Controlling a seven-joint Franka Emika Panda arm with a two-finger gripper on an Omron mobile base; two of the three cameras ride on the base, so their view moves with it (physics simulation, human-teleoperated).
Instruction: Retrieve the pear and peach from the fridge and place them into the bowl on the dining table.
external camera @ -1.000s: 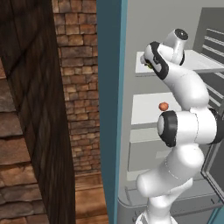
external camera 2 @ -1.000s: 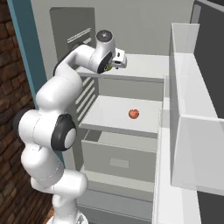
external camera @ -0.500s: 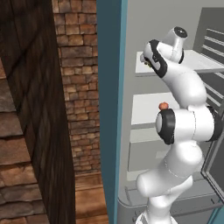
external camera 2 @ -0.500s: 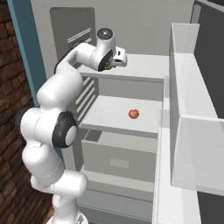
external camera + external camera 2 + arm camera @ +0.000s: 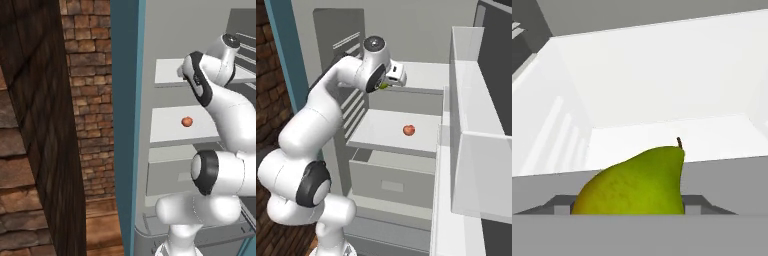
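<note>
From the left base view, the arm reaches into the open fridge (image 5: 150, 30) with the gripper (image 5: 183, 73) up at the top shelf (image 5: 167, 70), while the peach (image 5: 187, 121) sits alone on the shelf below, so it's down and a bit forward of the hand. Right base view: a sliver of yellow-green at the gripper (image 5: 390, 83), peach (image 5: 409, 130) lower right of it. Hand view: the pear (image 5: 634, 185) is right at the gripper, stem tilted up-right, looks clamped on it.

- We see the pear (image 5: 634, 182) with smooth, finely speckled skin.
- We see matt white fridge (image 5: 391, 131) shelves.
- We see a rough brick wall (image 5: 87, 100).
- We see the smooth peach (image 5: 409, 130).
</note>
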